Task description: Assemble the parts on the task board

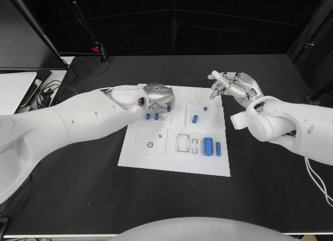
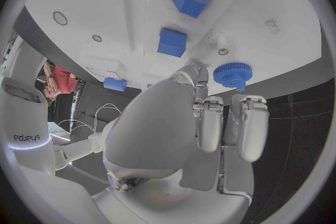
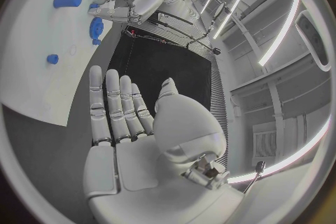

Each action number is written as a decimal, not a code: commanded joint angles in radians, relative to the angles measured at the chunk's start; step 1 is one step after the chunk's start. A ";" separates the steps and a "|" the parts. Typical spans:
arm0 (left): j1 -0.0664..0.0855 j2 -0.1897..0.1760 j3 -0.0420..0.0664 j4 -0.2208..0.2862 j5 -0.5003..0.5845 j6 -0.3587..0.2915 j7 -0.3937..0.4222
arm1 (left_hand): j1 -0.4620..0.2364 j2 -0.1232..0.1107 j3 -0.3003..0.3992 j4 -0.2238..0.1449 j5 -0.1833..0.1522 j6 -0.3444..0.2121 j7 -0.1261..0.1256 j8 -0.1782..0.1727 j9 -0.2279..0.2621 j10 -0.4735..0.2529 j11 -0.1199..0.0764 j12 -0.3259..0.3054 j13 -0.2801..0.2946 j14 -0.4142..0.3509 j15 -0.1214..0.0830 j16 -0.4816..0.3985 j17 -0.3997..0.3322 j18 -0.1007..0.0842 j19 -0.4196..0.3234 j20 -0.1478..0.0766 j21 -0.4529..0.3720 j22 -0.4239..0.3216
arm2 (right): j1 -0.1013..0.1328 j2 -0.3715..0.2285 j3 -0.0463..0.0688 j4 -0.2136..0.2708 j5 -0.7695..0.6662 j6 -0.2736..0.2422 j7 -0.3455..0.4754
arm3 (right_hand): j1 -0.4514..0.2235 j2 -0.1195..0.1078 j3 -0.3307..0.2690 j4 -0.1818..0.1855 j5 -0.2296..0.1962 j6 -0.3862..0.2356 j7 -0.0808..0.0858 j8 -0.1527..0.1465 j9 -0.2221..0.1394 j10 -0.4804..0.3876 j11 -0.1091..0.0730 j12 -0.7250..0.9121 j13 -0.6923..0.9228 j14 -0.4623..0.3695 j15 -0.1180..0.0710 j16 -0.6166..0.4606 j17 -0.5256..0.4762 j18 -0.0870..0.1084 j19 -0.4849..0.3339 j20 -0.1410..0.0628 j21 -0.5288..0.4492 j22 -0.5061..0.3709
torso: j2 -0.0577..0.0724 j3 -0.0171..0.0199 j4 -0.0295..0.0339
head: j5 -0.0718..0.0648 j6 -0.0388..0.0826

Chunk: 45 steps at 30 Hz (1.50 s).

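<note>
The left hand (image 1: 158,97) hangs over the far left part of the task board (image 1: 174,163), and its wrist view shows the fingers (image 2: 210,123) curled down beside a blue toothed gear (image 2: 232,74) that stands at the board's far edge; whether they pinch it or only touch it I cannot tell. Just nearer than that hand, two short blue parts (image 1: 151,116) stand upright in the board, which I judge to be already seated. Further right a small blue pin (image 1: 205,108) and a blue cylinder (image 1: 195,119) sit on the middle of the board, and in the nearer row a larger blue cylinder (image 1: 208,146) lies beside a thin blue peg (image 1: 218,148); these look loose, next to open slots (image 1: 183,143) not yet filled, and a round hole (image 1: 150,145) on the near left plate is also open. So the job seems partly done at best, with most pieces left to place. The right hand (image 1: 235,85) is held up off the board's far right corner, fingers (image 3: 115,106) straight and side by side, palm bare, holding nothing. The only writing readable is on the robot's body, seen upside down in the left wrist view, and it appears to spell sharpa (image 2: 27,138)
</note>
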<state>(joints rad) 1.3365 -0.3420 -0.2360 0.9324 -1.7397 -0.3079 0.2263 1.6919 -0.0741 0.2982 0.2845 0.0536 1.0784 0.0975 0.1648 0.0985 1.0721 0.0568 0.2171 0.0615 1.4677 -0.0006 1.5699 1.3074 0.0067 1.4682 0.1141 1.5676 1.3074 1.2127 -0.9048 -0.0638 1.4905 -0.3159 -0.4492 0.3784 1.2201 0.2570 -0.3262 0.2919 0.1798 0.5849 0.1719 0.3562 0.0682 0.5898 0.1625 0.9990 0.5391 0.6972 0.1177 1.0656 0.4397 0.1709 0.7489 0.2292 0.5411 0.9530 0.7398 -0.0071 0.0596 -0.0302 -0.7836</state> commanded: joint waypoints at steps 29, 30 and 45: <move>0.062 -0.171 0.001 0.147 -0.006 -0.107 -0.035 | -0.011 0.012 0.018 0.006 0.003 0.028 0.010 0.000 0.004 0.026 0.000 -0.019 -0.001 0.103 0.003 0.001 0.263 -0.007 0.103 -0.007 0.003 0.263 | 0.001 -0.009 0.001 0.003 0.008 0.010 0.001 | 0.010 0.007 -0.003 -0.003 0.009 -0.007 0.033 0.007 -0.002 0.005 0.001 0.003 -0.005 0.003 0.001 0.005 -0.003 0.010 0.008 -0.001 0.000 -0.001 | -0.001 -0.0007 0.0019 | 0.013 0.005; 0.063 -0.179 0.001 0.152 -0.006 -0.104 -0.037 | -0.011 0.012 0.018 0.006 0.003 0.028 0.010 0.000 0.004 0.026 0.000 -0.019 -0.001 0.103 0.003 0.001 0.263 -0.007 0.103 -0.007 0.003 0.263 | 0.001 -0.009 0.001 0.002 0.008 0.010 0.001 | 0.011 0.007 -0.002 -0.003 0.009 -0.007 0.033 0.007 -0.002 0.005 0.001 0.003 -0.006 0.003 0.001 0.006 -0.004 0.010 0.008 -0.001 0.000 -0.001 | -0.001 -0.0007 0.0025 | 0.013 0.005; 0.062 -0.200 0.001 0.156 -0.006 -0.083 -0.032 | -0.013 0.012 0.019 0.006 0.002 0.028 0.009 -0.001 0.004 0.027 0.000 -0.021 -0.002 0.103 0.003 0.001 0.263 -0.007 0.103 -0.007 0.003 0.263 | 0.001 -0.009 0.001 -0.001 0.008 0.012 0.002 | 0.013 0.007 -0.002 -0.003 0.014 -0.008 0.033 0.008 -0.002 0.005 0.001 0.003 -0.010 0.003 0.001 0.006 -0.006 0.009 0.008 -0.001 -0.001 -0.002 | 0.001 -0.0006 -0.0004 | 0.019 0.005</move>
<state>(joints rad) 1.3976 -0.5435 -0.2359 1.0890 -1.7419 -0.4033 0.1993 1.6796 -0.0690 0.3115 0.2926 0.0541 1.0852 0.0909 0.1567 0.1002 1.0933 0.0568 0.2003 0.0615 1.4678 -0.0004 1.5699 1.3074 0.0066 1.4682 0.1142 1.5676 1.3074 1.2120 -0.9138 -0.0638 1.4885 -0.3099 -0.4457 0.3724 1.2239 0.2608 -0.3262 0.2919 0.1886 0.5849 0.1719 0.3598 0.0674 0.5897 0.1625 0.9990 0.5304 0.6971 0.1177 1.0657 0.4346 0.1709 0.7489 0.2292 0.5411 0.9523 0.7396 -0.0081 0.0596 -0.0111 -0.7772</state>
